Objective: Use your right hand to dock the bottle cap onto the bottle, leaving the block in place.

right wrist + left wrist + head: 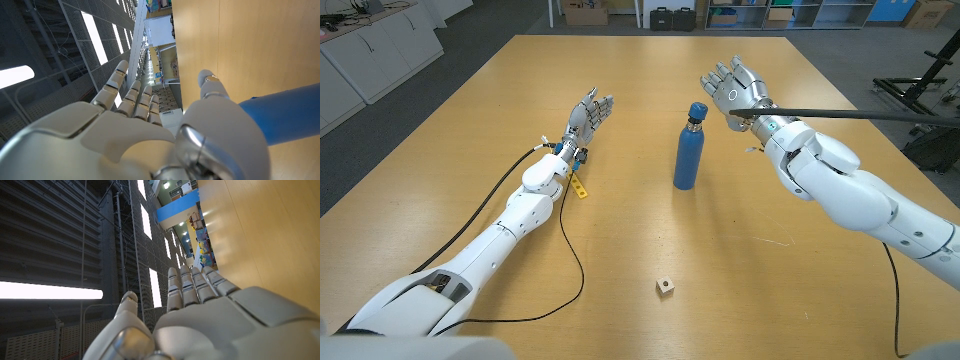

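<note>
A blue bottle (pixel 689 150) stands upright in the middle of the wooden table (pixel 640 230), with a blue cap (pixel 698 110) sitting on its neck. My right hand (pixel 736 90) is just right of the cap, fingers apart, holding nothing and not touching the bottle. In the right wrist view the right hand (pixel 150 135) is spread and the bottle's blue body (pixel 285 117) lies beside the thumb. A small pale block (pixel 665 288) sits near the table's front edge. My left hand (pixel 588 115) is held in the air on its edge, left of the bottle, fingers straight, empty; the left hand (pixel 200 320) looks the same in its wrist view.
A small yellow piece (pixel 579 187) lies on the table by my left wrist. A thin black cable (pixel 860 114) crosses above my right forearm. Black cables (pixel 570 250) trail along the left arm. Cases and boxes (pixel 670 16) stand beyond the far edge.
</note>
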Robot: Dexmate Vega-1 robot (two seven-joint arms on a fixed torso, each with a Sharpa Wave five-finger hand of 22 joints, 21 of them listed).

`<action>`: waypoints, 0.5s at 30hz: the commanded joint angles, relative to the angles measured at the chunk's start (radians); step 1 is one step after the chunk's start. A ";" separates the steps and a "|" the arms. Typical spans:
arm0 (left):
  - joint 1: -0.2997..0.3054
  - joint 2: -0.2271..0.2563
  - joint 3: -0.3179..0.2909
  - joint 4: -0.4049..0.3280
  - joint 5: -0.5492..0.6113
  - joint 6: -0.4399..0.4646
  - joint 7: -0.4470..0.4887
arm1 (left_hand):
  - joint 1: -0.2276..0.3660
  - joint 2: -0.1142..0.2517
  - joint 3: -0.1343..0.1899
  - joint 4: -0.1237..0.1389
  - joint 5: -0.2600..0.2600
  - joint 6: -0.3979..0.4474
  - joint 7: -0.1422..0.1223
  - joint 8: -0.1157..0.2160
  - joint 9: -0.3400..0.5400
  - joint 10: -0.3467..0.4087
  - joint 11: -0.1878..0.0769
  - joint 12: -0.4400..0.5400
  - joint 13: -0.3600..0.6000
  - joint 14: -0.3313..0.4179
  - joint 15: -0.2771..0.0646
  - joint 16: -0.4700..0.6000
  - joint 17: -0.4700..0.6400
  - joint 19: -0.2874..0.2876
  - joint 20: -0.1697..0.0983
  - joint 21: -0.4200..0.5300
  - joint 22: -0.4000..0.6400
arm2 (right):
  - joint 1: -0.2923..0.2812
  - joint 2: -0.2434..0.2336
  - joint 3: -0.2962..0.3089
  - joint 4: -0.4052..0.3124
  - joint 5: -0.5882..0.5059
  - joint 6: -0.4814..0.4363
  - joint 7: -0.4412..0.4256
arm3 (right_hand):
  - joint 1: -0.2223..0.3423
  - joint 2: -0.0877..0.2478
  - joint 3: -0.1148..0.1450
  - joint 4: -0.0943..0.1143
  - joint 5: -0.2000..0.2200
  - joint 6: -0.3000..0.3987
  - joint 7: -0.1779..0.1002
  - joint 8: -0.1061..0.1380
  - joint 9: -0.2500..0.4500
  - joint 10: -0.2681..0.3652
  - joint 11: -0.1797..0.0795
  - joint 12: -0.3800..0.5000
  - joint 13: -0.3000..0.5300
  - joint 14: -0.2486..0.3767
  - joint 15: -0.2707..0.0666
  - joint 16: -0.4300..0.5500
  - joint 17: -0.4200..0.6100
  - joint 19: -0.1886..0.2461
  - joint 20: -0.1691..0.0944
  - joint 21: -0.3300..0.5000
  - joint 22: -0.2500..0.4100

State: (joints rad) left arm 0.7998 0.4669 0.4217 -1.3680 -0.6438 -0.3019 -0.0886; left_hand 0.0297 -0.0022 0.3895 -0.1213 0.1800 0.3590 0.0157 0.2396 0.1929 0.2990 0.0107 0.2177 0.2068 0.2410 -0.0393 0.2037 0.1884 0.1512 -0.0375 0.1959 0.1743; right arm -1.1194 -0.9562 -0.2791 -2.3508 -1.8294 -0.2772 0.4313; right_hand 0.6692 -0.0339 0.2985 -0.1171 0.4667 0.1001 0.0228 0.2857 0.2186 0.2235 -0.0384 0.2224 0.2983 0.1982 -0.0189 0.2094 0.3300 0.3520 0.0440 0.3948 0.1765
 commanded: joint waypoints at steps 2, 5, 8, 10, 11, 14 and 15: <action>0.005 0.033 0.001 -0.071 0.022 0.058 0.040 | 0.000 0.006 0.007 -0.002 -0.002 0.010 0.002 0.000 0.006 0.004 0.002 -0.006 0.002 0.009 -0.021 -0.002 0.001 0.004 -0.025 -0.001 0.003 | -0.091 0.155 0.072 0.096 0.224 -0.194 -0.211 | 0.013 0.013 0.008 -0.001 0.007 0.017 0.035 0.006 0.000 0.026 0.014 0.010 -0.006 0.028 0.000 0.010 -0.007 0.024 -0.013 0.002 0.002; 0.004 0.038 0.003 -0.084 0.028 0.073 0.051 | 0.000 0.006 0.007 -0.002 -0.002 0.010 0.002 0.000 0.006 0.004 0.001 -0.006 0.002 0.009 -0.022 -0.002 0.001 0.004 -0.025 -0.001 0.003 | -0.104 0.182 0.079 0.123 0.289 -0.221 -0.291 | 0.004 0.041 0.015 0.013 0.002 0.027 0.033 0.007 -0.002 0.038 0.024 0.012 -0.012 0.032 0.005 0.010 -0.010 0.013 -0.025 -0.006 0.003; 0.003 0.043 0.004 -0.095 0.032 0.086 0.063 | 0.000 0.006 0.007 -0.002 -0.002 0.011 0.002 0.000 0.006 0.006 0.001 -0.005 0.002 0.009 -0.021 -0.002 0.001 0.004 -0.025 -0.001 0.003 | -0.111 0.211 0.085 0.148 0.363 -0.245 -0.363 | -0.011 0.059 0.014 0.027 -0.007 0.050 0.033 0.013 -0.003 0.048 0.030 0.014 -0.017 0.041 0.008 0.013 -0.013 0.016 -0.028 -0.009 0.004; 0.004 0.043 0.002 -0.099 0.034 0.089 0.070 | 0.000 0.006 0.007 -0.002 -0.002 0.012 0.002 0.000 0.006 0.005 0.001 -0.006 0.002 0.010 -0.021 -0.002 0.001 0.005 -0.025 0.000 0.003 | -0.116 0.235 0.098 0.157 0.439 -0.254 -0.404 | -0.023 0.072 0.015 0.036 -0.015 0.067 0.040 0.016 -0.003 0.058 0.038 0.016 -0.021 0.046 0.012 0.014 -0.016 0.022 -0.032 -0.010 0.004; 0.006 0.044 0.002 -0.101 0.035 0.088 0.073 | 0.000 0.006 0.007 -0.002 -0.002 0.013 0.002 0.000 0.006 0.005 0.001 -0.006 0.002 0.010 -0.022 -0.002 0.001 0.005 -0.025 0.000 0.003 | -0.119 0.249 0.105 0.162 0.481 -0.258 -0.426 | -0.029 0.080 0.015 0.042 -0.021 0.085 0.040 0.022 -0.003 0.059 0.038 0.016 -0.023 0.050 0.013 0.015 -0.018 0.026 -0.034 -0.010 0.004; 0.012 0.041 0.000 -0.108 0.037 0.081 0.083 | 0.000 0.006 0.007 -0.002 -0.002 0.013 0.000 0.000 0.006 0.006 0.000 -0.006 0.002 0.010 -0.022 -0.002 0.001 0.005 -0.025 0.000 0.003 | -0.130 0.294 0.131 0.176 0.619 -0.260 -0.503 | -0.045 0.110 0.021 0.054 -0.047 0.169 0.023 0.052 0.004 0.100 0.045 0.026 -0.034 0.085 0.015 0.022 -0.030 0.049 -0.035 -0.013 0.003; 0.015 0.040 -0.001 -0.110 0.038 0.079 0.086 | 0.000 0.006 0.007 -0.002 -0.002 0.014 -0.001 0.000 0.006 0.006 0.000 -0.006 0.002 0.011 -0.022 -0.002 0.002 0.005 -0.025 0.000 0.003 | -0.134 0.308 0.139 0.183 0.663 -0.257 -0.533 | -0.045 0.114 0.023 0.055 -0.050 0.176 0.021 0.055 0.005 0.111 0.042 0.029 -0.035 0.091 0.016 0.023 -0.032 0.054 -0.035 -0.013 0.003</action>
State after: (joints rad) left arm 0.8041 0.5000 0.4215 -1.4441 -0.6182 -0.2358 -0.0373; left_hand 0.0297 -0.0023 0.3895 -0.1213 0.1800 0.3644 0.0211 0.2396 0.1929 0.2989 0.0107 0.2177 0.2068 0.2410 -0.0393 0.2039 0.1883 0.1512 -0.0375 0.1959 0.1742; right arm -1.2126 -0.7711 -0.1997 -2.2310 -1.5020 -0.4755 0.1306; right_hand 0.6250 0.0629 0.3178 -0.0692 0.4262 0.2416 0.0475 0.3271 0.2164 0.3105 0.0057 0.2418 0.2653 0.2699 -0.0040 0.2246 0.3019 0.3901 0.0065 0.3870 0.1767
